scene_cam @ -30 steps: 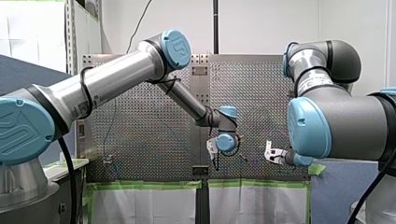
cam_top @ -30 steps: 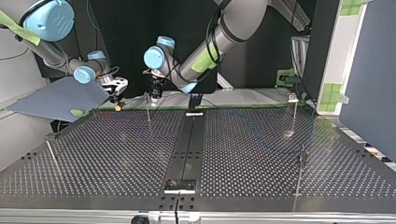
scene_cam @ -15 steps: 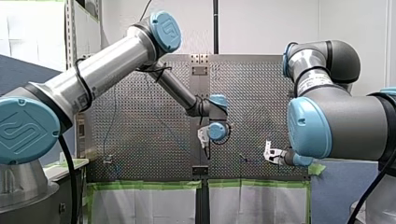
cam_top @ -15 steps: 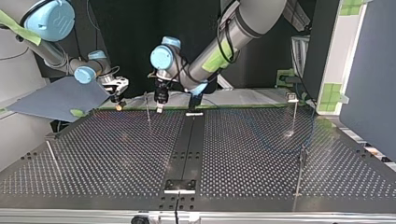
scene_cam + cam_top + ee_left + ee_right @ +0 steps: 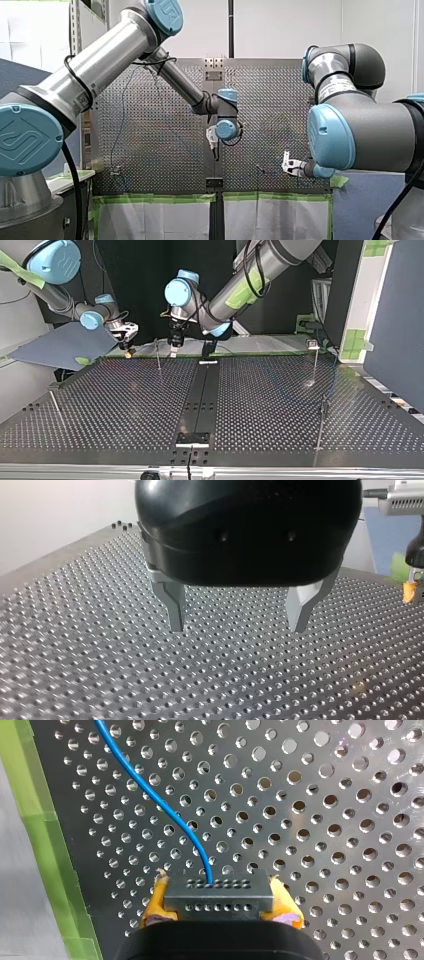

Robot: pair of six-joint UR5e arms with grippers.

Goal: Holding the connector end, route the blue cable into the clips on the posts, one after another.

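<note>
Our left gripper [image 5: 237, 627] has lifted off from the thin post [image 5: 158, 356] at the top view's left, metal fingers [image 5: 176, 607] spread and empty; routing now rests with our right gripper [image 5: 220, 906], clamped on the connector [image 5: 219, 892] by the table's taped edge; the blue cable [image 5: 160, 802] leaves its wrist view, and we cannot tell which clips hold it

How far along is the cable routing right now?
Done: my right pincer is clamped on the grey connector, with the blue cable leading off over the perforated table. In hand: my left pincer hangs open and empty above the table. Left: the top view shows the cable at the right-hand posts, though their clips are too small to be sure, so only part of the routing seems ahead.
</note>
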